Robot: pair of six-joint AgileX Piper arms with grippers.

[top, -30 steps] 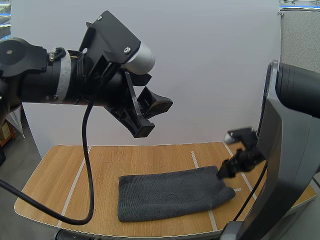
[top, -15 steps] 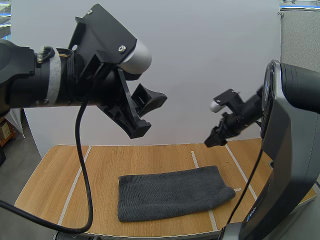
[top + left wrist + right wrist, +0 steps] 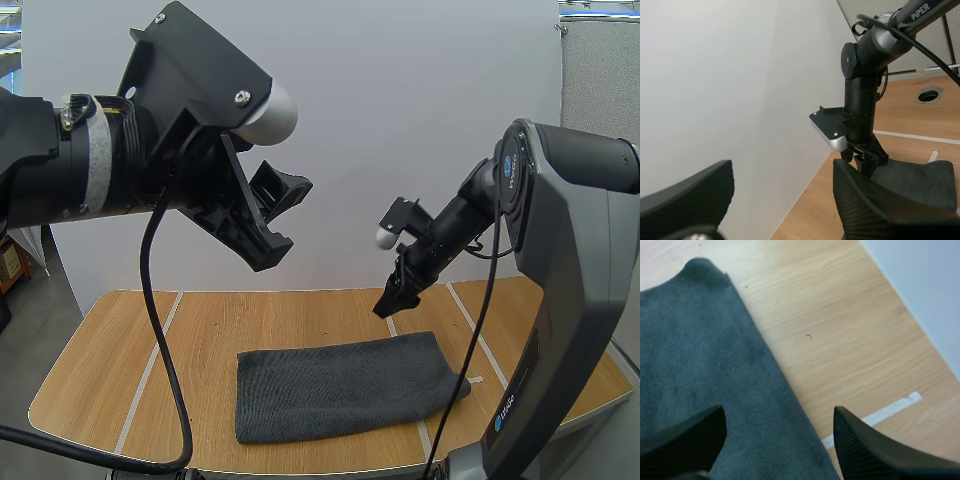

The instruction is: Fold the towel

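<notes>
While the towel lies flat at lower centre, long axis left to right, the right gripper hangs above its far right edge, fingers apart and empty; the left gripper, also spread and empty, sits farther off at upper left.

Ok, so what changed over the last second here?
The right gripper rose off the right end of the towel and swung leftward toward the middle of the table. It now hangs above the towel's far edge with its fingers open and nothing held. The left gripper drifted slightly left, high above the table, with its fingers open. The towel stayed flat and folded in the same spot.
</notes>
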